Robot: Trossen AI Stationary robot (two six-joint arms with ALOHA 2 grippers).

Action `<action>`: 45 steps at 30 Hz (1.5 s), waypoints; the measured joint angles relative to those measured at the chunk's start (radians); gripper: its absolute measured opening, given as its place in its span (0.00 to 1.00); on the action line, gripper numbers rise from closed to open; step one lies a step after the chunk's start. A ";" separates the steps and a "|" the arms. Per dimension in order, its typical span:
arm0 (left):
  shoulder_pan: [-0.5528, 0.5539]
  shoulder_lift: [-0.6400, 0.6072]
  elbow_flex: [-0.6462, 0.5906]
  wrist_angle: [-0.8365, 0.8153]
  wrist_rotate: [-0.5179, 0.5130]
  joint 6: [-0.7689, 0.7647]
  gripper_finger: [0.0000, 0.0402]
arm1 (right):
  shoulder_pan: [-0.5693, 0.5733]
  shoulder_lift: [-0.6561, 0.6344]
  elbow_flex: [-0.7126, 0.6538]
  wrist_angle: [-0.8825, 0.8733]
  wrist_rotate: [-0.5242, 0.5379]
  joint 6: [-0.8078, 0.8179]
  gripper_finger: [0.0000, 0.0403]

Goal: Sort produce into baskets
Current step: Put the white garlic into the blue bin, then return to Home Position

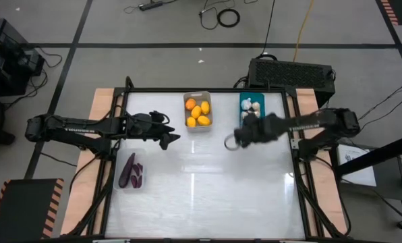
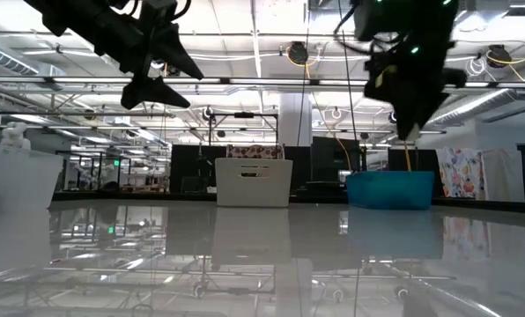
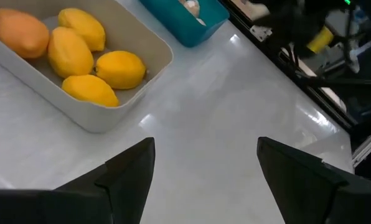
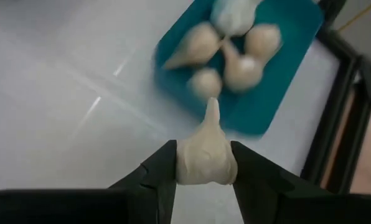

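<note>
High view: the white surface (image 1: 208,189) is seen from above, with the grey basket (image 1: 197,112) of yellow and orange fruits at the back centre, the teal basket (image 1: 252,108) of garlic bulbs to its right, and the clear basket (image 1: 129,173) with purple eggplants (image 1: 128,170) at the left. The right hand (image 1: 243,133) is placed just in front of the teal basket; the left hand (image 1: 170,140) waits between the clear and grey baskets.

Low view: both arms are shown raised above the surface, with the grey and teal baskets far behind.

Left wrist view: the left hand's fingers (image 3: 129,171) are spread wide with nothing between them, above bare surface near the grey basket.

Right wrist view: a cream garlic bulb (image 4: 206,155) is clamped between the right hand's fingers, just short of the teal basket, where other bulbs lie.

The step in hand is judged to be delivery of the bulb. A short advance over the teal rim is called for next, then a release.
</note>
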 joint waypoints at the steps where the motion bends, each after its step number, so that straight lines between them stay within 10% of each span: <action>1: 0.000 0.000 0.000 0.000 0.000 -0.008 0.72 | -0.046 0.000 0.000 0.022 0.004 -0.056 0.32; 18: -0.080 0.000 0.000 -0.003 -0.038 -0.187 0.72 | -0.548 0.016 0.000 0.322 -0.203 -0.600 0.34; 33: -0.160 0.000 0.000 -0.001 -0.159 -0.266 0.72 | -0.594 0.016 0.000 0.336 -0.287 -0.706 0.59; 45: -0.153 0.000 0.000 0.020 -0.123 -0.179 0.72 | -0.530 -0.079 0.000 0.339 -0.474 -0.593 0.61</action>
